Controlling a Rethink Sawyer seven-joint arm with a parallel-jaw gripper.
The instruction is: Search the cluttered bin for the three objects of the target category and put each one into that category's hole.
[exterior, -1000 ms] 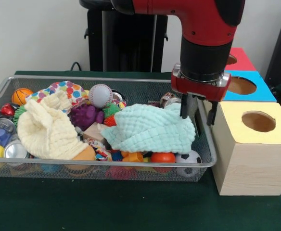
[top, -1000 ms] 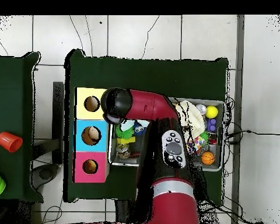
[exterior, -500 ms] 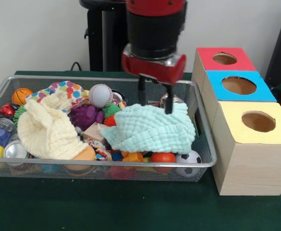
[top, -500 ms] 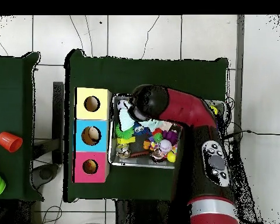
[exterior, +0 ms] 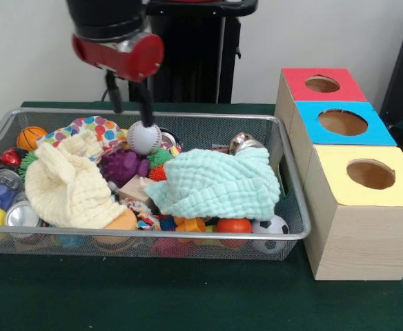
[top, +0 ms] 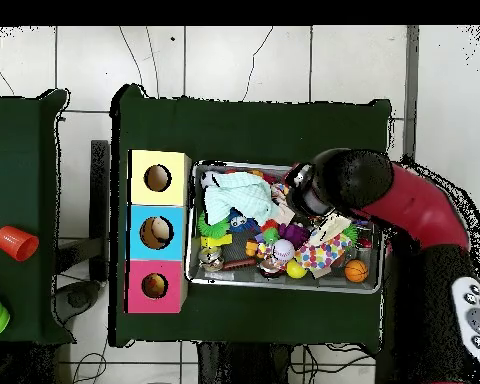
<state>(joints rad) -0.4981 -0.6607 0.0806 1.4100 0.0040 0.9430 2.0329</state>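
Above wire mesh bin, hand spread, empty, in front of white red-stitched baseball; risk of round ball slipping sideways into clutter if closing off-centre.

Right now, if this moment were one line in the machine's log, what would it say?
fingers: open, empty | position: in front of baseball, over bin | mint cloth: in bin | holes: red, blue, yellow box

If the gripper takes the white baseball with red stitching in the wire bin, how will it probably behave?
The white baseball with red stitching is round, so it may roll or slip out unless the open gripper closes across its middle. It sits high on other toys, next to the purple spiky toy, so a push would likely send it down among them. It looks firm, not floppy.
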